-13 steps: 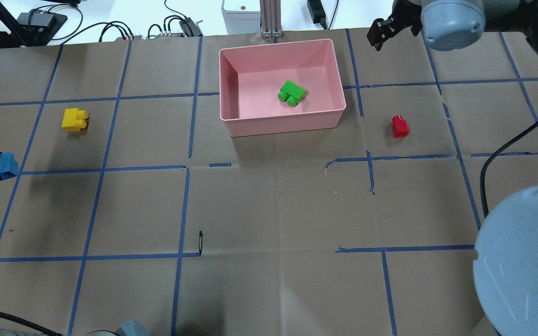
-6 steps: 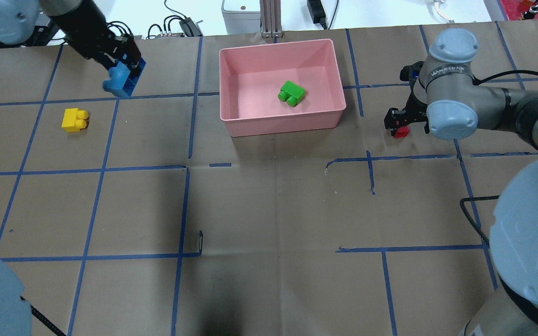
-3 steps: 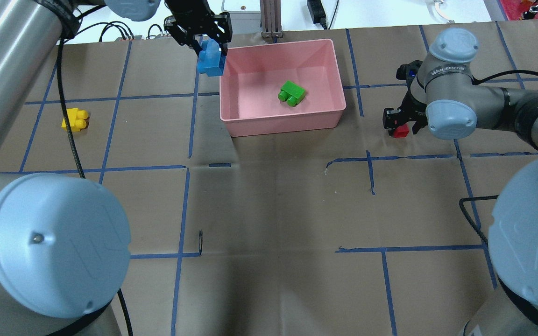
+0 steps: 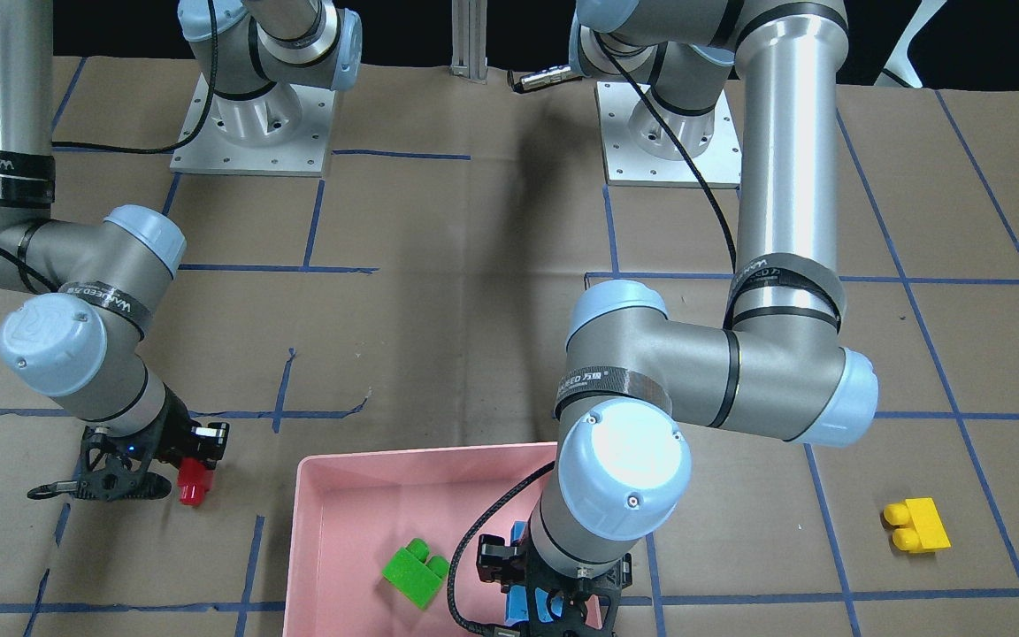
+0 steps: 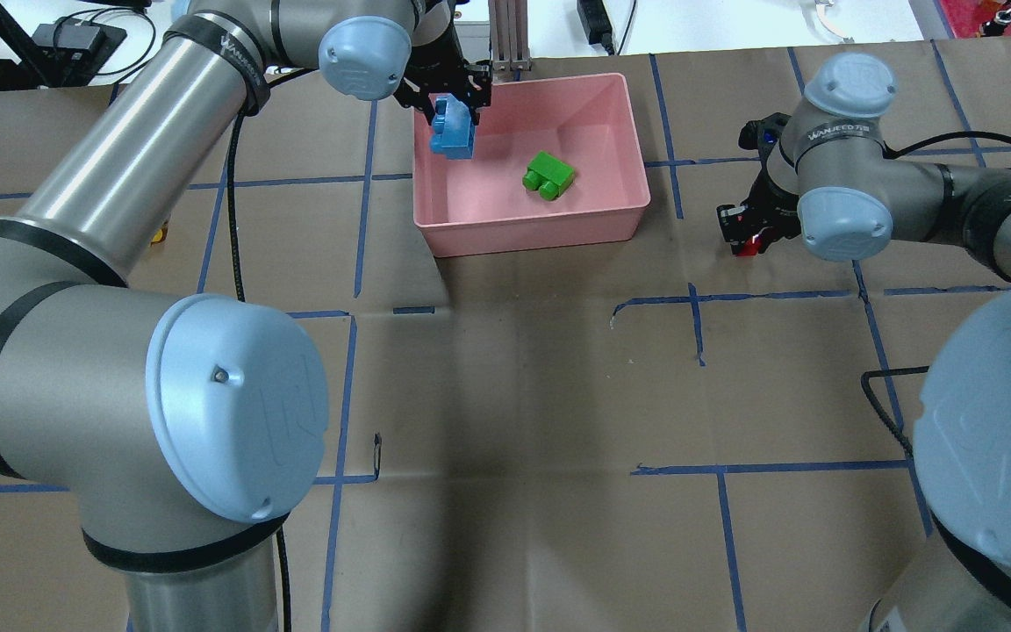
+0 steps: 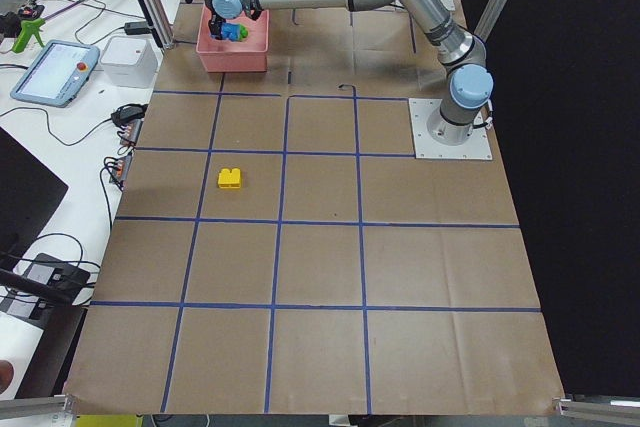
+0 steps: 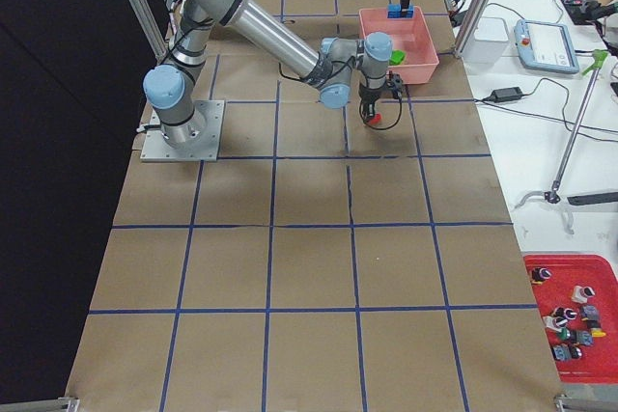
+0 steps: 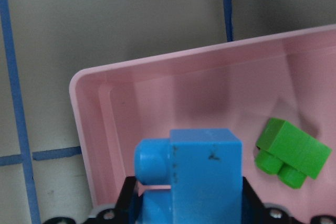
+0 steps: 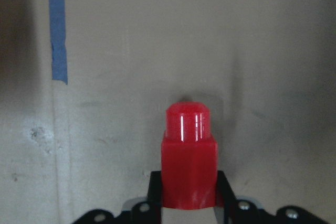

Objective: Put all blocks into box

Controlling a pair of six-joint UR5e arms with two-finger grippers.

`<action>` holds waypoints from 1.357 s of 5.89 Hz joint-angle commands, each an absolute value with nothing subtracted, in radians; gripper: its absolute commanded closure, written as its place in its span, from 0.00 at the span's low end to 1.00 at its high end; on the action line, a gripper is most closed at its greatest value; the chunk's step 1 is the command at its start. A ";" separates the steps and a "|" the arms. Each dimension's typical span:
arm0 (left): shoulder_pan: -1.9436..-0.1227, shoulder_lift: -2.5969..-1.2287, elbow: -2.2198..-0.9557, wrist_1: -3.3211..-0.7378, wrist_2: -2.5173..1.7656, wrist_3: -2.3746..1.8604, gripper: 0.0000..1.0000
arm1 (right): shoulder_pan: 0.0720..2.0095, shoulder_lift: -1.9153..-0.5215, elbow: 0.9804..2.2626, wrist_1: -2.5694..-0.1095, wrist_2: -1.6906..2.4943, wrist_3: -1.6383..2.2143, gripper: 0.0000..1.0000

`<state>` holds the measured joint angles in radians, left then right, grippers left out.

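Note:
My left gripper [image 5: 455, 110] is opening to let go of the blue block [image 5: 453, 130] above the far-left corner of the pink box [image 5: 532, 237]. The blue block also fills the bottom of the left wrist view [image 8: 205, 177]. The green block [image 5: 548, 174] lies inside the box. My right gripper [image 5: 747, 235] is down at the table to the right of the box, shut on the small red block [image 9: 189, 166], which also shows in the front view [image 4: 194, 482]. The yellow block [image 4: 916, 526] lies alone on the table on my left; in the overhead view my left arm hides it.
My left arm [image 5: 119, 175] stretches across the left half of the overhead view. Two arm base plates [image 4: 253, 133] stand at my edge of the table. An aluminium post [image 5: 505, 35] and cables lie just beyond the box at the far edge.
My left gripper has carried the blue block from the table's left edge up and right to over the box's corner. My right gripper came down around the red block and stays there.

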<state>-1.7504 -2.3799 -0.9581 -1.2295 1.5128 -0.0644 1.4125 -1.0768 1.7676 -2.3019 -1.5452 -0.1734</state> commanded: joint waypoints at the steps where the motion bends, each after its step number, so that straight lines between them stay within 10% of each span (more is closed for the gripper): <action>1: -1.755 -2.350 -0.951 -1.213 1.528 -0.069 0.01 | 1.411 -1.113 1.764 -2.299 -1.545 -0.175 0.94; 4: -1.609 -2.136 -0.985 -1.441 1.526 -0.032 0.01 | 1.480 -1.210 1.659 -2.264 -1.542 -0.269 0.96; 8: -1.199 -2.054 -1.166 -1.439 1.514 0.261 0.01 | 1.749 -0.933 1.189 -2.286 -1.367 -0.327 0.96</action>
<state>-1.2937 -2.0497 -1.1493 -1.4398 1.5196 0.1642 1.7139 -1.0044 1.2644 -2.2804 -1.4115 -0.3253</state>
